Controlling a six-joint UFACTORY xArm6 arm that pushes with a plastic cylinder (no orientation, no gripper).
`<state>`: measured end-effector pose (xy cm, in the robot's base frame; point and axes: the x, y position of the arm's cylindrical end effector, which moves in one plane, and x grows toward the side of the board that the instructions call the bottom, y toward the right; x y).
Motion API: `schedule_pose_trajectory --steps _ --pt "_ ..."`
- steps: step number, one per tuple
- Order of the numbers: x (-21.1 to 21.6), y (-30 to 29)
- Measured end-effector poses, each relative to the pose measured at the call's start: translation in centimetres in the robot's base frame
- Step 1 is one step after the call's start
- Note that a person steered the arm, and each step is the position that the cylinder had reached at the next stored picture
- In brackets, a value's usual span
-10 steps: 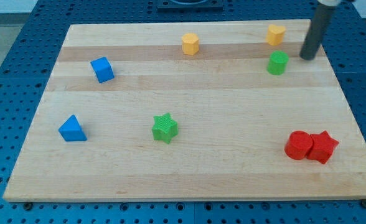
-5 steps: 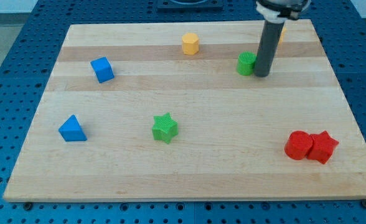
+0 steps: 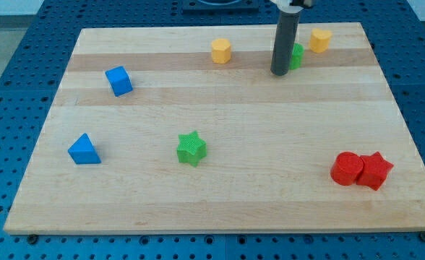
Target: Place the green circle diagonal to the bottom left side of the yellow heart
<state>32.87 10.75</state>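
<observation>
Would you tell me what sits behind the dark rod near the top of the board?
A green block peeks out on the rod's right edge, close above my tip. The rod covers most of it, so its shape and whether it touches the tip are not visible.

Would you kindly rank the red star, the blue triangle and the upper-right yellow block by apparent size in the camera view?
1. red star
2. blue triangle, looking nearly as large, so this is unsure
3. yellow block, smallest, though it lies farthest up the board, which may shrink it
</observation>
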Motion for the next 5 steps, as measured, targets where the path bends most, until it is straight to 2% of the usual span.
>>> schedule_pose_trajectory --steps 1,2,5 --pt "0.0 0.0" --pt "2.1 -1.6" --pt "2.8 -15.0"
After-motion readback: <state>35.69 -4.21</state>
